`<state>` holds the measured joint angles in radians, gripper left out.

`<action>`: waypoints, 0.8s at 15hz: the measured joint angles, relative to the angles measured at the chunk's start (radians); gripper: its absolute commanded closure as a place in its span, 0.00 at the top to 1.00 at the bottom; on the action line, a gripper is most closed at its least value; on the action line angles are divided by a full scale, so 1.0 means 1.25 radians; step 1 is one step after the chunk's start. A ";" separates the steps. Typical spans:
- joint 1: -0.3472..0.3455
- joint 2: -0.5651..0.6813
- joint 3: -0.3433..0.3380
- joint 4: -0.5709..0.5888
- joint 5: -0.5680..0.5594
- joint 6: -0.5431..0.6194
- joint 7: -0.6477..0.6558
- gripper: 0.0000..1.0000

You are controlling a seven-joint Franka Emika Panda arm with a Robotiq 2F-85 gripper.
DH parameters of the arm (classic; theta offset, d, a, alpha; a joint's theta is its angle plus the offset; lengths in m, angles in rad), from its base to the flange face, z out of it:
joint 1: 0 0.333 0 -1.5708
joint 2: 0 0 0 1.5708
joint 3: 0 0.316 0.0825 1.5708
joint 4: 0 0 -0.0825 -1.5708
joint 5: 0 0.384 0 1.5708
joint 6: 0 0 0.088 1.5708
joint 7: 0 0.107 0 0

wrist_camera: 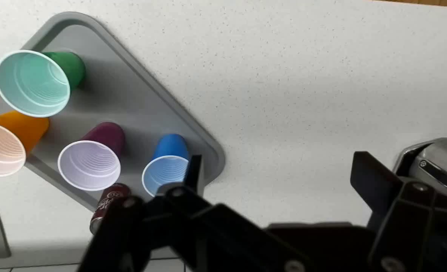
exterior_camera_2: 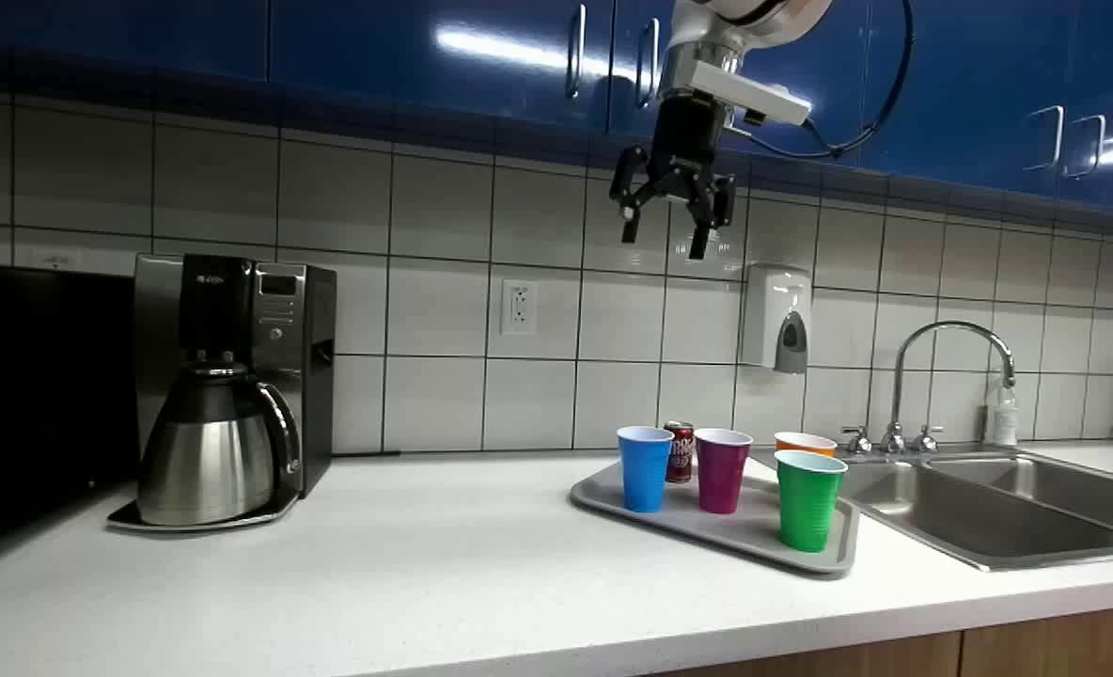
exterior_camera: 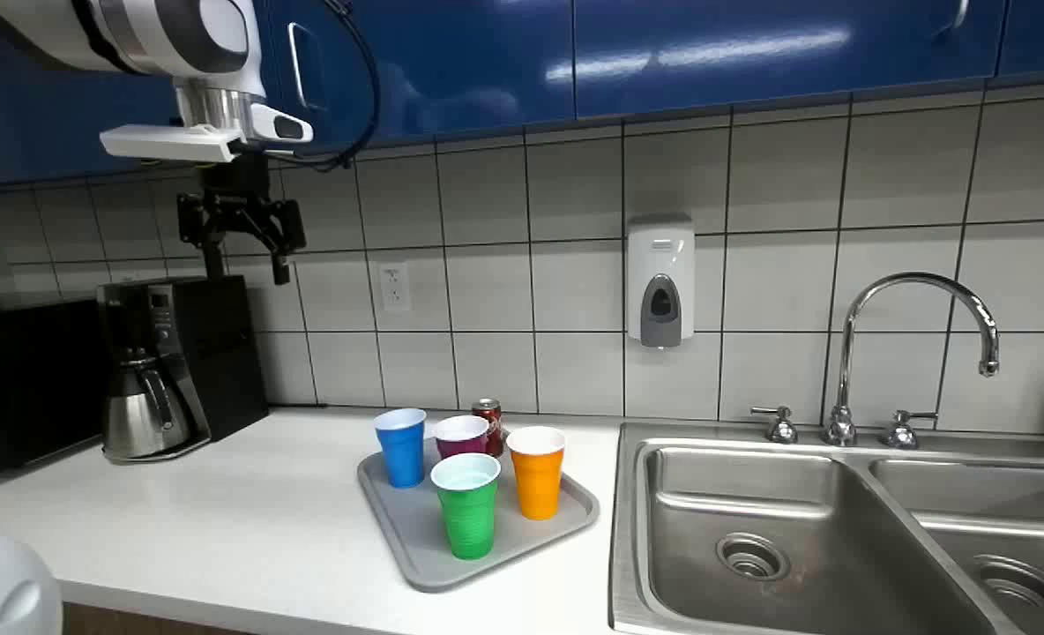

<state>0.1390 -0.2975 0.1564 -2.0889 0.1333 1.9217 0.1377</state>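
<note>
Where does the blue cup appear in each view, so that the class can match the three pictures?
In an exterior view: the blue cup, lower half, left of centre.
In an exterior view: the blue cup, lower half, right of centre.
Wrist view: the blue cup, slightly below and left of centre.
Shared landmark: the gray tray beneath it.

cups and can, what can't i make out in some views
Orange cup: body mostly hidden behind the green cup in an exterior view; rim partly cut off by the wrist view's left edge.
Blue cup and can: each partly hidden by the gripper, wrist view.
</note>
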 measured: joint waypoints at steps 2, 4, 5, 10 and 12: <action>0.000 0.001 0.000 0.000 0.000 0.000 0.000 1.00; 0.000 0.002 0.000 0.000 0.000 0.000 -0.001 1.00; 0.000 0.003 0.000 -0.001 0.000 0.000 -0.002 1.00; 0.003 0.011 0.001 -0.006 -0.003 0.007 -0.008 1.00; 0.005 0.011 0.002 -0.012 -0.007 0.017 -0.012 1.00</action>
<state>0.1451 -0.2834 0.1595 -2.1042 0.1248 1.9434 0.1223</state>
